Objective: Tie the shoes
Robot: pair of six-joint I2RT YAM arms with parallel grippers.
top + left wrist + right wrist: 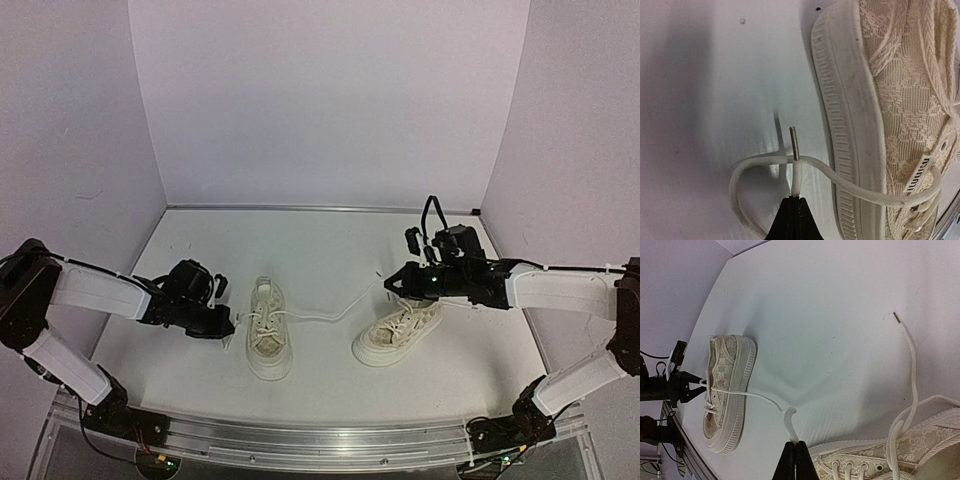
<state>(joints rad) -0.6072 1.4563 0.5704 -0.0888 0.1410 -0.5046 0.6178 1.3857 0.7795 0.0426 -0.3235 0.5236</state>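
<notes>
White table (320, 250), two shoes (269, 342), left pincer (796, 199) pinching lace (798, 175), right pincer (795, 444) likewise, grips clear only from wrists.

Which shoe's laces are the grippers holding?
The shoe beside the left gripper: that gripper pinches one lace, and its other lace stretches across to the right gripper. Neither holds a lace of the angled shoe.

White table (330, 250), lilac walls (330, 100)
</notes>
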